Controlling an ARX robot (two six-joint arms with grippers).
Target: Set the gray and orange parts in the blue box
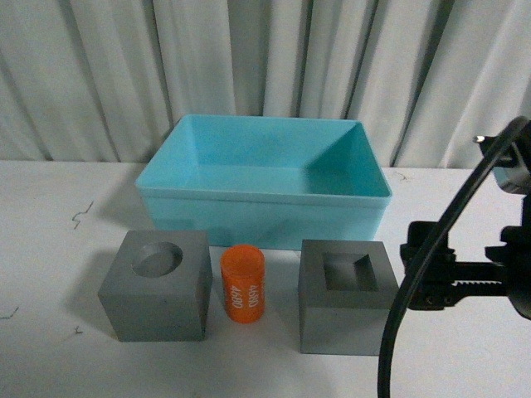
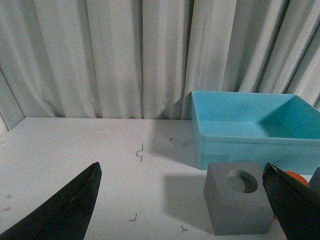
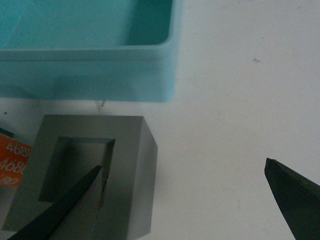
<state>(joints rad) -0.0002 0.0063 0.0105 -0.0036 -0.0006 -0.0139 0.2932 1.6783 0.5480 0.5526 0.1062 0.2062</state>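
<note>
Blue box [image 1: 265, 222], turquoise and rimmed, is being shown at the rear of the table [image 1: 50, 249]. In front, a gray cube with round recess [image 1: 158, 286] and a gray cube with rectangular recess [image 1: 344, 303] are being displayed, the upright orange cylinder [image 1: 243, 283], white-numbered, between them. Left gripper [image 2: 181, 167] and right gripper [image 3: 183, 164], the latter beside the rectangular-recess cube, are being held spread, empty.

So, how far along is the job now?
Nothing is done yet: the blue box looks empty. The round-recess cube, orange cylinder and rectangular-recess cube all stand on the table before it. Nothing is in hand: the right gripper is open by the rectangular-recess cube, and the left gripper is open too. All three parts are left.
</note>
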